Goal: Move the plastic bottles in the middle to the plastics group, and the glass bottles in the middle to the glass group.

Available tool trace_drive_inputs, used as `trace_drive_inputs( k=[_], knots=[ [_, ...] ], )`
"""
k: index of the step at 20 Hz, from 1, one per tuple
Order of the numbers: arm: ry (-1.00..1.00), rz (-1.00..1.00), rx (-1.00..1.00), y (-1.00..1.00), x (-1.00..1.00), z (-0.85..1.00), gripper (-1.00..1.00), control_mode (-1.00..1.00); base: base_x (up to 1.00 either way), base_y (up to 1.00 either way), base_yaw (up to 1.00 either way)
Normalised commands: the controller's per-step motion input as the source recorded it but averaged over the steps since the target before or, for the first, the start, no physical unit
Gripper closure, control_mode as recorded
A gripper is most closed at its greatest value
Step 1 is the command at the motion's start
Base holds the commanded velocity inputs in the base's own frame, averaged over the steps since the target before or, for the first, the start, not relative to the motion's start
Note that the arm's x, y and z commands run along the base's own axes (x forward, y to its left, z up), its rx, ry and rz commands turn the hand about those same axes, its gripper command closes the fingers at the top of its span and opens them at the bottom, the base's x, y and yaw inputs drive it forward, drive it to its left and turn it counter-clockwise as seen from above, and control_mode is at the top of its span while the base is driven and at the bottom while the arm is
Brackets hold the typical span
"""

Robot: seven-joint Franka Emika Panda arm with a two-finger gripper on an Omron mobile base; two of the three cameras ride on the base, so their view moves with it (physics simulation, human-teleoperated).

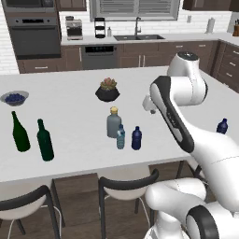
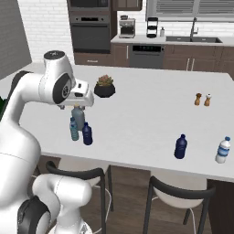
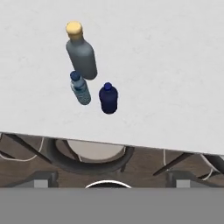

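Three bottles stand close together near the counter's front edge. The grey glass bottle has a tan cap. In front of it are a pale blue plastic bottle and a navy plastic bottle. My gripper hangs open above them, holding nothing. Two tall green bottles, the glass group, stand at the left. The plastics group, a navy bottle and a pale one, stands at the right.
A potted plant sits behind the middle bottles. A bowl of blueberries is far left. Salt and pepper shakers stand at the right rear. Stools are tucked under the counter's front edge.
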Motion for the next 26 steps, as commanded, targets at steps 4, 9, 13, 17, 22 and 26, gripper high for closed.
trace_drive_inputs(
  k=[4, 9, 13, 17, 22, 26],
  knots=[
    [-0.05, 0.17, -0.04, 0.53, 0.07, -0.16, -1.00, -1.00, 0.00, 0.00, 0.00],
    [0.00, 0.19, 0.00, 0.16, 0.54, -0.57, -1.00, -1.00, 0.00, 0.00, 0.00],
    [0.07, 0.09, 0.00, -0.11, 0.46, -0.53, -1.00, -1.00, 0.00, 0.00, 0.00],
    [0.18, 0.05, -0.01, -0.02, 0.44, -0.40, -1.00, -1.00, 0.00, 0.00, 0.00],
    [0.14, 0.02, -0.01, 0.00, 0.29, -0.41, -1.00, -1.00, 0.00, 0.00, 0.00],
    [0.03, 0.01, -0.02, 0.00, 0.24, -0.38, -1.00, -1.00, 0.00, 0.00, 0.00]
  ],
)
